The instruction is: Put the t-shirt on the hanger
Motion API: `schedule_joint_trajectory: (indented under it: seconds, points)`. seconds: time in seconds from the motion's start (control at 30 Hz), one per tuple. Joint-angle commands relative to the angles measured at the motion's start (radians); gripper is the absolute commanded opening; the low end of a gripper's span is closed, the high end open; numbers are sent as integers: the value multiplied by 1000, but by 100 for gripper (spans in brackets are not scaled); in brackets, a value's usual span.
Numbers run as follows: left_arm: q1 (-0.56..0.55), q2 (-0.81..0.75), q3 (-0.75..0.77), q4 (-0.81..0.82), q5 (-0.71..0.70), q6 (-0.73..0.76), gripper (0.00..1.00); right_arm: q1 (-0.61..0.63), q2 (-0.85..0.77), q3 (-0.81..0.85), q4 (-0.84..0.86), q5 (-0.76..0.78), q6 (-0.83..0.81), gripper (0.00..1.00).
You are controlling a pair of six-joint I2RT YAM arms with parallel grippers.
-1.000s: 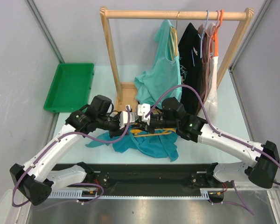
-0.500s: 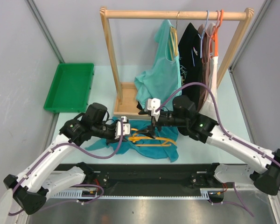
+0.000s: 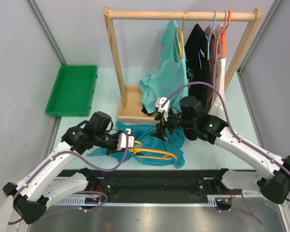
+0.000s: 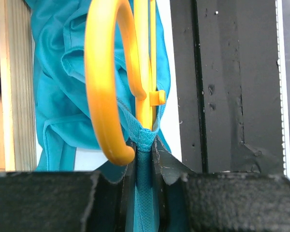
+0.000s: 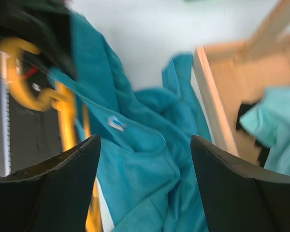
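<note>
The teal t-shirt (image 3: 157,145) lies crumpled on the table in front of the rack base. The yellow-orange hanger (image 3: 152,153) lies across it, partly inside the cloth. My left gripper (image 3: 127,141) is shut on the t-shirt's collar (image 4: 144,145); the hanger's neck (image 4: 144,96) runs down to the jaws and its hook (image 4: 102,82) curls to the left. My right gripper (image 3: 161,129) hovers over the t-shirt (image 5: 145,145), open and holding nothing. In the right wrist view the hanger (image 5: 65,116) shows at left.
A wooden rack (image 3: 183,15) stands behind, with a mint shirt (image 3: 164,82), a black shirt (image 3: 199,63) and an orange hanger (image 3: 223,29) on it. Its base (image 5: 215,101) lies just beyond the t-shirt. A green tray (image 3: 72,89) sits far left. A black strip (image 3: 154,181) runs along the near edge.
My right gripper opened, let go and lifted away to the right, then came back down over the shirt. My left gripper drew back toward the near left with collar and hanger.
</note>
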Motion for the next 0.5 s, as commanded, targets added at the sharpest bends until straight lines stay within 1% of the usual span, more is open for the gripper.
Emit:
schedule_joint_trajectory:
  seconds: [0.0, 0.07, 0.2, 0.27, 0.4, 0.47]
  points:
    - [-27, -43, 4, -45, -21, 21, 0, -30, 63, -33, -21, 60, 24, 71]
    - [-49, -56, -12, -58, -46, 30, 0, -30, 124, -26, -15, 70, 21, 67]
    - [-70, -66, -13, -55, -79, 26, 0, -26, 247, 40, -13, 98, 52, 67]
    - [-72, -63, -6, -51, -79, 20, 0, -17, 293, 45, -10, 123, 50, 67]
    - [-72, -55, -1, -38, -77, -12, 0, 44, 351, 22, 5, 204, 6, 67]
    - [-72, -47, -4, -25, -79, -34, 0, 53, 370, 14, 7, 233, 0, 66]
